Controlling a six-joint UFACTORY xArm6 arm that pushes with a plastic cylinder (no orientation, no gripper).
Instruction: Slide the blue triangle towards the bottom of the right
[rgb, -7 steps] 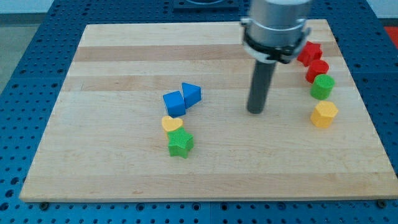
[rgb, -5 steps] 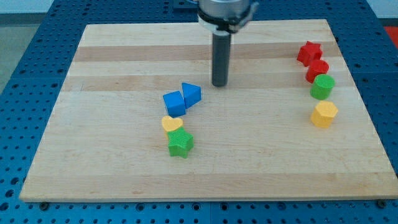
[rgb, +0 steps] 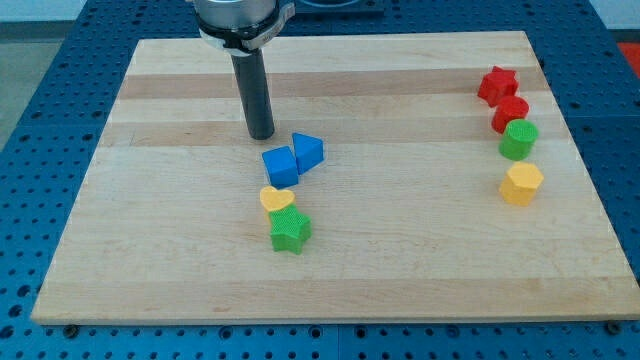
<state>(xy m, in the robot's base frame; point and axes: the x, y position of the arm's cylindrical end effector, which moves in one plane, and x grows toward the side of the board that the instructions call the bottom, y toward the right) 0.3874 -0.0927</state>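
**Tip swings in behind the blue pair**

The tip (rgb: 260, 135) has swept from the view's right across to upper-left of the blue triangle (rgb: 308, 151) — near, not touching. No gripper here, just a bare rod, nothing held. The triangle sits mid-board, touching a blue cube (rgb: 280, 166); a yellow heart (rgb: 277, 198) and a green star (rgb: 290, 231) lie below. Blocks haven't moved. Likely lining up a push toward lower right — the cube may get dragged along. No readable writing or brands.

my tip (rgb: 260, 135) swept leftward, now above-left of blue triangle (rgb: 308, 151)
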